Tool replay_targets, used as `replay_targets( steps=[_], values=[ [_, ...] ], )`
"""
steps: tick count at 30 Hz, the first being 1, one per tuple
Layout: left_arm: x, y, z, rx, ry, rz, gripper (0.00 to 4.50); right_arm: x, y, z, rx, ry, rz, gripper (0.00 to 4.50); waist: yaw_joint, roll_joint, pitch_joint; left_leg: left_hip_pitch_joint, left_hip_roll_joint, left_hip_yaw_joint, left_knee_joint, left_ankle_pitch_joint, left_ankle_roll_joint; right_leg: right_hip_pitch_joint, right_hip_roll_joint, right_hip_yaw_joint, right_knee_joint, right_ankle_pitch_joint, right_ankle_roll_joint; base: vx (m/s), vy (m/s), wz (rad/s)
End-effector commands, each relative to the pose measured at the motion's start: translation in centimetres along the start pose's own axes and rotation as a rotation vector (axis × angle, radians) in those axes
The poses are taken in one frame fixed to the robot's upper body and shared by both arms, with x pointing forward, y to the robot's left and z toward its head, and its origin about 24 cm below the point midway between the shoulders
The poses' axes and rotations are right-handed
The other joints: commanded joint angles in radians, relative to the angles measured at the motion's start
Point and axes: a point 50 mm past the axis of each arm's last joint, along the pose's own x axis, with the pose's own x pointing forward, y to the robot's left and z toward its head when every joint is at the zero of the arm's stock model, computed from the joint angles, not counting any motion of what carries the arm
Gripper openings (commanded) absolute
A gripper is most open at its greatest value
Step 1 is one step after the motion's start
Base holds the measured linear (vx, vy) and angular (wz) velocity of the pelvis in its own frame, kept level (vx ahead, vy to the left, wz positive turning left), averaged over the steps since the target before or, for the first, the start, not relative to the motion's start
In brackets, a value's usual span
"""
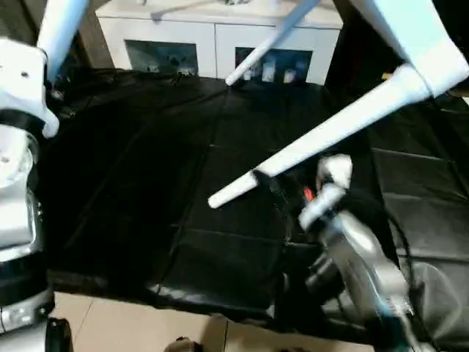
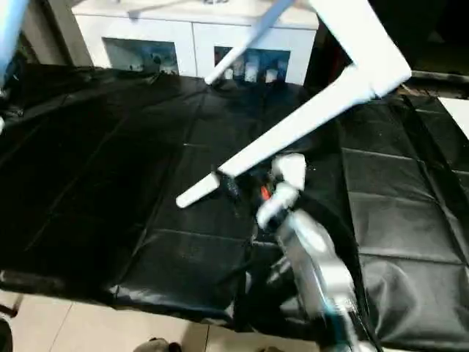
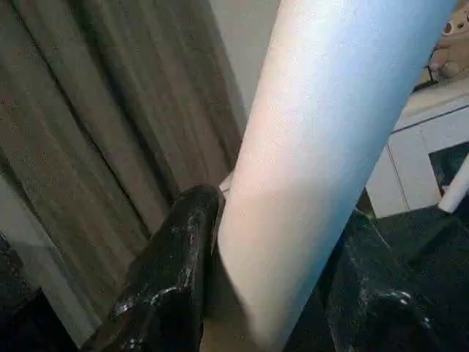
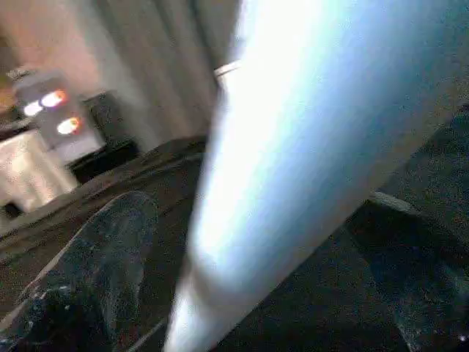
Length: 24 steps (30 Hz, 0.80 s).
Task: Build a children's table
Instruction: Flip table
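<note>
Assembled white plastic children's table [image 1: 410, 37] held aloft above black sheet-covered work surface [image 1: 146, 183], tilted, legs pointing down; tabletop corner at 1 o'clock of head view.

Three white tapered tube legs visible, seated in sockets: near leg [image 1: 322, 139] running from 2 o'clock down toward centre, far leg [image 1: 271, 40] at 12 o'clock, third leg [image 1: 62, 26] at 10–11 o'clock. Fourth leg not confirmed from these views.

Left gripper [image 3: 271, 279]: black fingers [image 3: 172, 279] pressed on either side of third leg, clamped at mid width.

Right gripper [image 4: 256, 293]: jaws spread wide, straddling near leg close to its tip, gaps on both sides; no grip. Silver right forearm [image 1: 359, 257] at 5 o'clock.

White glass-door cabinet [image 1: 212, 48] behind, 12 o'clock.

Judged progress: late stage. Legs apparently fitted. Remaining: secure second hold, level table, set down on its feet.
</note>
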Motion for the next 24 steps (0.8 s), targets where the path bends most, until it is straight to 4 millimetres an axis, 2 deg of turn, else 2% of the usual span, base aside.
replay_targets(
  steps=[1, 4, 6, 9, 11, 14, 20, 24],
  values=[
    [-0.3, 1.3, 1.3, -0.105, -0.090, 0.073, 1.80, 0.1, -0.8, 0.1, -0.015, -0.007, -0.048, 4.15, 0.000, -0.003, -0.079, 0.037, 0.019, -0.002, -0.074, -0.189, 0.024, 0.039, -0.020, 0.007, -0.044, -0.107, -0.228, 0.000, 0.000, 0.00],
    [-0.4, 1.2, 1.1, -0.112, -0.081, 0.078, 1.80, 0.5, -0.7, 0.3, 0.010, -0.027, -0.028, 4.15, 0.000, -0.004, -0.079, 0.036, 0.019, -0.002, -0.073, -0.186, 0.026, 0.040, -0.019, 0.008, -0.043, -0.091, -0.220, 0.000, 0.000, 0.00],
    [-0.6, 1.2, 0.8, -0.125, -0.068, 0.090, 1.80, 0.8, -0.5, 0.4, 0.044, -0.044, -0.014, 3.75, -0.001, -0.005, -0.079, 0.035, 0.019, -0.002, -0.074, -0.188, 0.028, 0.041, -0.019, 0.008, -0.043, -0.092, -0.220, 0.000, 0.000, 0.00],
    [-1.0, 1.1, 0.0, -0.132, -0.043, 0.098, 1.80, 1.1, -0.3, 0.4, 0.047, -0.050, 0.007, 3.68, -0.004, -0.006, -0.079, 0.034, 0.020, -0.003, -0.075, -0.197, 0.027, 0.042, -0.020, 0.007, -0.044, -0.106, -0.220, 0.000, 0.000, 0.00],
    [-1.1, 1.1, -0.2, -0.139, -0.037, 0.101, 1.80, 1.2, -0.2, 0.7, 0.054, -0.069, 0.018, 3.35, -0.005, -0.007, -0.078, 0.035, 0.019, -0.002, -0.075, -0.205, 0.026, 0.041, -0.020, 0.008, -0.047, -0.126, -0.218, 0.000, 0.000, 0.00],
    [-1.2, 1.1, -0.3, -0.144, -0.034, 0.105, 1.80, 1.3, -0.2, 0.8, 0.061, -0.082, 0.025, 3.18, -0.004, -0.005, -0.078, 0.037, 0.021, -0.002, -0.076, -0.220, 0.022, 0.038, -0.019, 0.008, -0.047, -0.140, -0.213, 0.000, 0.000, 0.00],
    [-1.8, 1.3, -1.3, -0.155, -0.002, 0.150, 1.80, 1.5, 0.2, 3.2, 0.041, -0.168, 0.056, 2.72, -0.006, -0.008, -0.078, 0.036, 0.020, -0.004, -0.077, -0.235, 0.011, 0.039, -0.018, 0.009, -0.047, -0.139, -0.201, 0.000, 0.000, 0.00],
    [-2.6, 1.5, -2.6, -0.159, 0.031, 0.183, 1.80, 1.4, 0.6, 4.1, -0.084, -0.170, 0.077, 2.27, -0.007, -0.010, -0.076, 0.034, 0.019, -0.003, -0.078, -0.240, 0.005, 0.037, -0.017, 0.008, -0.050, -0.160, -0.192, 0.000, 0.000, 0.00]
  ],
)
